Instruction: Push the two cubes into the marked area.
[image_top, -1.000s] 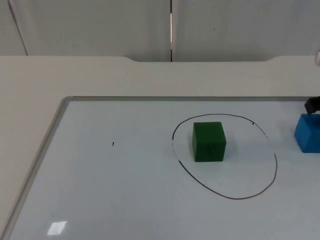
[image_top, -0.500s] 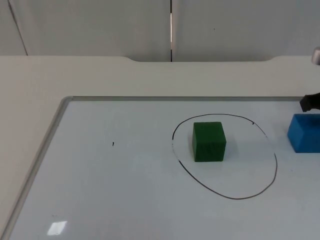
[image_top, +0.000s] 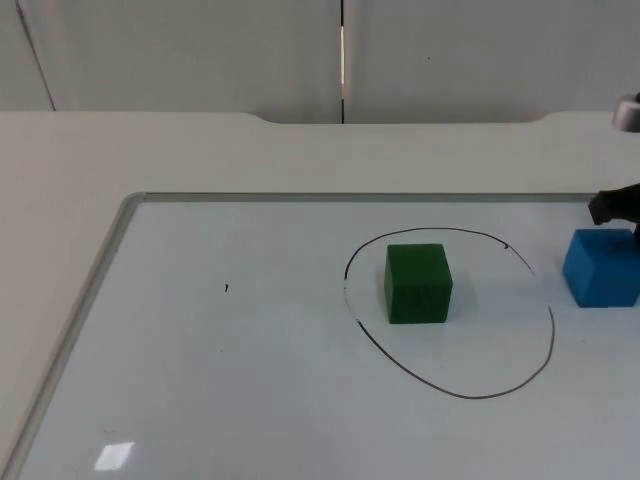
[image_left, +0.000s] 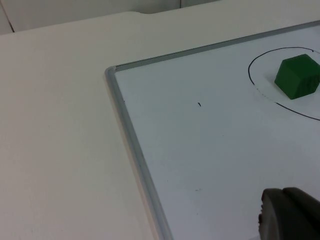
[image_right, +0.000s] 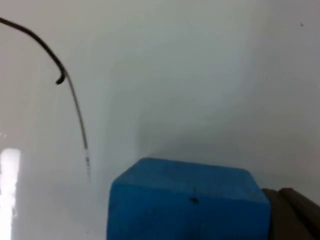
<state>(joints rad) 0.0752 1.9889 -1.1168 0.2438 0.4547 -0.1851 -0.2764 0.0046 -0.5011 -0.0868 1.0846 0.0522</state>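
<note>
The blue cube (image_top: 603, 267) has slid closer to the drawn ring (image_top: 548, 340), still just outside; the green cube (image_top: 418, 283) sits inside. The right gripper (image_top: 612, 206) touches it, fingers shut. Pushing should stay centred. The left arm waits.

Even, bright overhead light was seen; a glare patch lay on the whiteboard (image_top: 113, 455). Soft shadow was cast beside the blue cube (image_right: 187, 202), rendered slightly blurred.

Grey partition wall (image_top: 200, 50) behind; cream table top (image_top: 60, 200); glare patch (image_top: 113, 456).
</note>
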